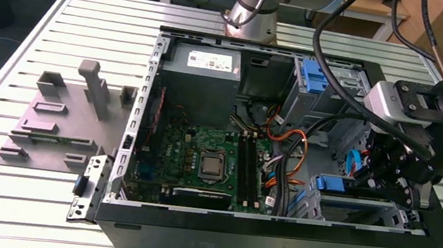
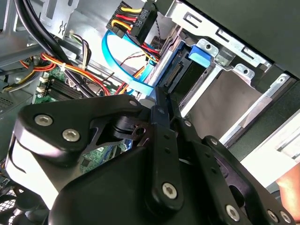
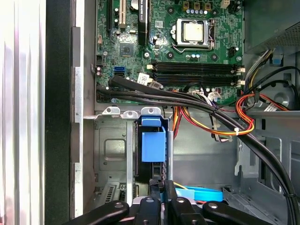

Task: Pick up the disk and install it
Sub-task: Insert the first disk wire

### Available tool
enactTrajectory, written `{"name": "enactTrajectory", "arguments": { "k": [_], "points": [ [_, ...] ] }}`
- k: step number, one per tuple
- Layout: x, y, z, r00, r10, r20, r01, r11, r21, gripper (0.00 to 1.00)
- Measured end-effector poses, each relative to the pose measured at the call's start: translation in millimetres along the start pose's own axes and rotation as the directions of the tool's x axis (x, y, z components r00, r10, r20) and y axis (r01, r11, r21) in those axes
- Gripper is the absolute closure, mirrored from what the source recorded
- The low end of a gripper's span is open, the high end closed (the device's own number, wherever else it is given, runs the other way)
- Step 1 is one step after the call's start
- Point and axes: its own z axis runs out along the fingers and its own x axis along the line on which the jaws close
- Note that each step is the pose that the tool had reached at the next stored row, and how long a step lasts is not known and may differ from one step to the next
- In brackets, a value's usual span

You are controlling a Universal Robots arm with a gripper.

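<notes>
The disk [image 3: 153, 145] stands on edge in the metal drive bay [image 3: 110, 150] at the front corner of the open computer case, its blue carrier tab facing out. In the exterior view the blue carrier [image 1: 330, 184] shows in the bay at the case's lower right. My gripper [image 3: 158, 185] sits right behind the disk's rear end, fingers shut together with nothing between them. In the second wrist view the gripper [image 2: 161, 96] points at the disk's black connector edge [image 2: 177, 75]. I cannot tell whether the tips touch it.
Thick black cable bundles [image 3: 187, 101] and orange-red wires [image 3: 243, 122] cross just beside the bay. A blue flat cable [image 2: 117, 61] loops near the gripper. The motherboard [image 1: 201, 153] and grey power supply [image 1: 203, 65] fill the case. A grey fixture [image 1: 63, 118] stands on the slatted table.
</notes>
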Motion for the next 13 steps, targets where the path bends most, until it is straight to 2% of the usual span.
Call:
{"name": "enactTrajectory", "arguments": {
  "k": [6, 8, 9, 13],
  "points": [
    [0.0, 0.0, 0.3, 1.0, 0.0, 0.0004, 0.0, 1.0, 0.0, 0.84],
    [0.0, 0.0, 0.5, 1.0, 0.0, 0.0007, 0.0, 1.0, 0.0, 0.83],
    [0.0, 0.0, 0.4, 1.0, 0.0, 0.0005, 0.0, 1.0, -0.0001, 0.77],
    [0.0, 0.0, 0.2, 1.0, 0.0, 0.0, 0.0, 1.0, 0.0, 0.77]
  ]
}}
